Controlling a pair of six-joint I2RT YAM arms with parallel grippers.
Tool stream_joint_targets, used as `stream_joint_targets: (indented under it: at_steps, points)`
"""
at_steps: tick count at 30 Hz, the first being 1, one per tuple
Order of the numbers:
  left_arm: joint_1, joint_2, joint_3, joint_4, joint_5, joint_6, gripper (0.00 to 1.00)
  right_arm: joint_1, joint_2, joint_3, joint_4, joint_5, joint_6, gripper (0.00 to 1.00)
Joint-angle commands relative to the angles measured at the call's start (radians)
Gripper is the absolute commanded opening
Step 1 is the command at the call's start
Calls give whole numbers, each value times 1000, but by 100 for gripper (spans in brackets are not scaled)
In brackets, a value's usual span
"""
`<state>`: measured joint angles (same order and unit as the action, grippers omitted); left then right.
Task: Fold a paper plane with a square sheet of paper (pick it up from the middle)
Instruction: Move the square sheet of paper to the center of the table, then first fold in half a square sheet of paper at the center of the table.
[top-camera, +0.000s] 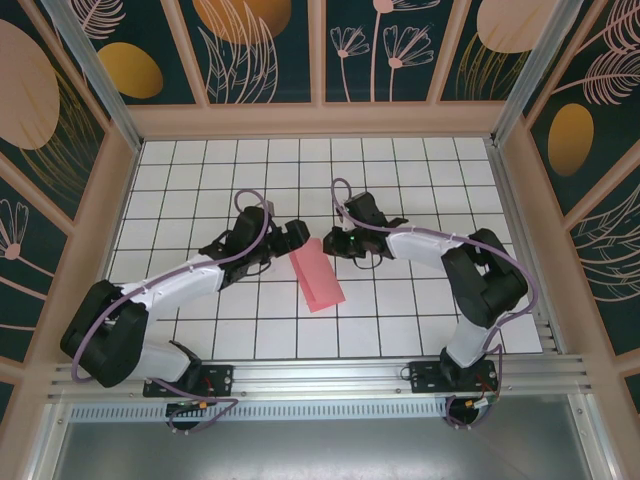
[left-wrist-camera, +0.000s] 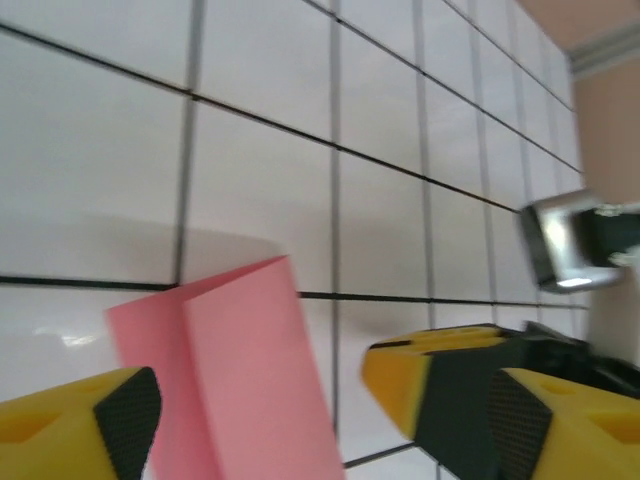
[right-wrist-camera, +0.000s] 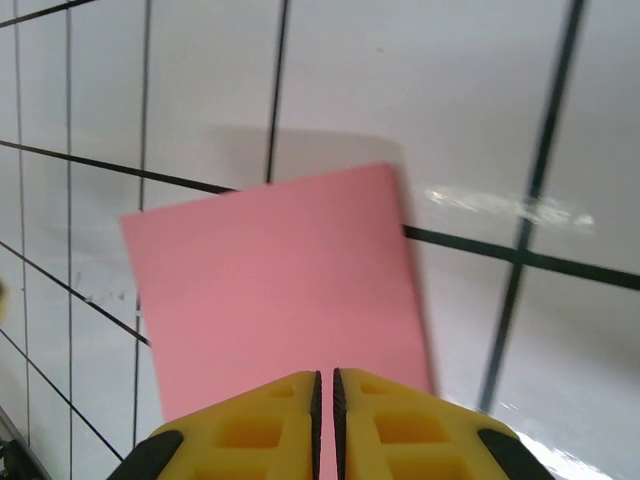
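The square sheet of paper (top-camera: 318, 278) is pink and folded in half into a long strip, slanting down the middle of the table. In the right wrist view it (right-wrist-camera: 280, 280) lies beyond my right gripper's (right-wrist-camera: 325, 378) yellow fingers and casts a shadow on the tiles below. That gripper (top-camera: 331, 244) is nearly shut, just above the strip's far end. My left gripper (top-camera: 298, 240) is just left of that end, open. In the left wrist view the folded paper (left-wrist-camera: 250, 380) stands between its wide-apart fingers (left-wrist-camera: 258, 395), touching neither.
The white grid table (top-camera: 420, 190) is ringed by a wooden wall (top-camera: 320, 122), with a metal rail (top-camera: 330, 375) along the near edge. A black and silver part of the right arm (left-wrist-camera: 570, 245) shows close by in the left wrist view.
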<state>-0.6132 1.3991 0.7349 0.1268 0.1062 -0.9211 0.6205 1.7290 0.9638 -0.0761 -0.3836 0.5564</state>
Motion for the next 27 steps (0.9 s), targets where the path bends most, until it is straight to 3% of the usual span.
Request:
stream_joint_targets:
  at_steps: [1, 6, 12, 19, 27]
  points:
    - [6, 39, -2, 181, 128, 1, 78, -15, -24, -49, 3, -48, -11, 15]
    - [4, 106, 32, 254, 204, -48, 56, -14, 6, -57, 27, -110, -22, 13]
    - [-7, 248, 98, 249, 245, -82, 39, -16, 53, -56, 45, -117, -10, 12]
    - [-14, 417, 230, 129, 202, -50, 31, -19, 101, -42, 47, -135, -15, 12]
    - [-13, 487, 232, 92, 165, -38, 24, -33, 121, -27, -10, -109, -21, 12]
